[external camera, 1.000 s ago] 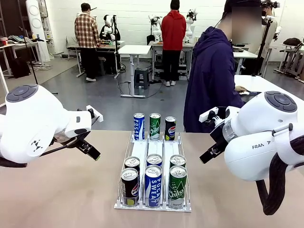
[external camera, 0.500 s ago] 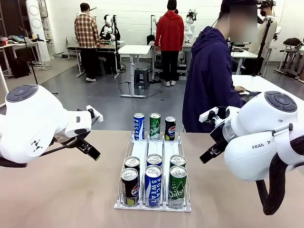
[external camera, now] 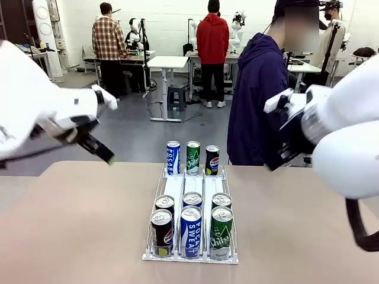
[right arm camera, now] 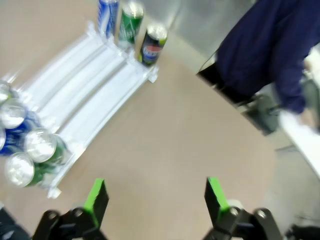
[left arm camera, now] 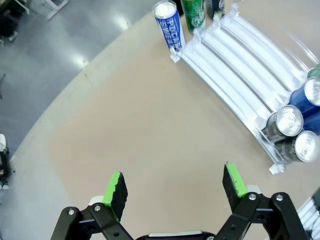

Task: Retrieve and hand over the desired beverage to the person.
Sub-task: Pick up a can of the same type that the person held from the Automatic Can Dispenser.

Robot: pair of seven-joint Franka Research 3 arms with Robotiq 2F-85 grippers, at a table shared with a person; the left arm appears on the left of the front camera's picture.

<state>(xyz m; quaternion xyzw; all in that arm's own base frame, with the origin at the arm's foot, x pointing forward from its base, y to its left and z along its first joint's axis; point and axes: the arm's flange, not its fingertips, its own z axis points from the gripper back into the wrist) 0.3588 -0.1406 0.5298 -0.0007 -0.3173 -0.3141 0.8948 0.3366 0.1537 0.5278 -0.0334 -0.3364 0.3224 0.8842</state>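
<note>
Where tan table [external camera: 77, 236] ends, person [external camera: 256, 100], grey floor [external camera: 133, 127] beyond.

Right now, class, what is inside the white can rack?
At its near end, front row: black drink can, blue can, green can. Three cans behind show mainly silver tops; their labels are covered.

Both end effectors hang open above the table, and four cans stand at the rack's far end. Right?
Three, not four: the front view shows a blue can, a green can and a dark can at the rack's far end. The left end effector and right end effector do hang open above the table.
</note>
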